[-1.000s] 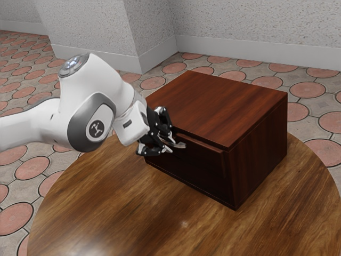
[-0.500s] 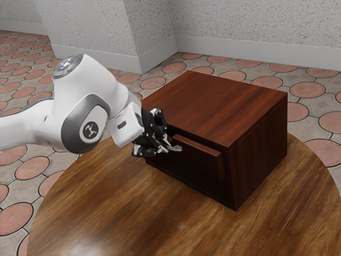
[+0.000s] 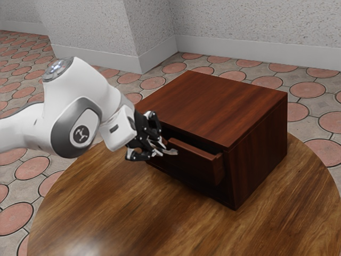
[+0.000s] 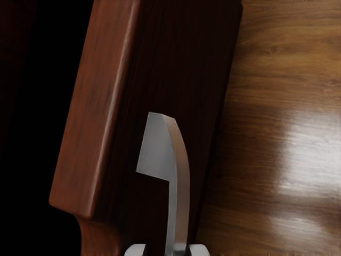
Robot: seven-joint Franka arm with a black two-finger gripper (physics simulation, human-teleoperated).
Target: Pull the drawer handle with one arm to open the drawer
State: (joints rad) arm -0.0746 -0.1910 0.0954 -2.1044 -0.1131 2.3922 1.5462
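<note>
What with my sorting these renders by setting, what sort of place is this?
Likely a simulated indoor room: a floor of round reddish tiles, speckled walls with a pale baseboard, and a round wooden table bearing a drawer cabinet.

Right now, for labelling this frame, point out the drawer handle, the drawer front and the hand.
drawer handle [image 4: 178, 181]: wrist view, middle of its grey bar.
drawer front [image 3: 193, 164]: exterior view, centre of its pulled-out panel.
hand [image 3: 156, 149]: exterior view, its black tip at the handle.
</note>
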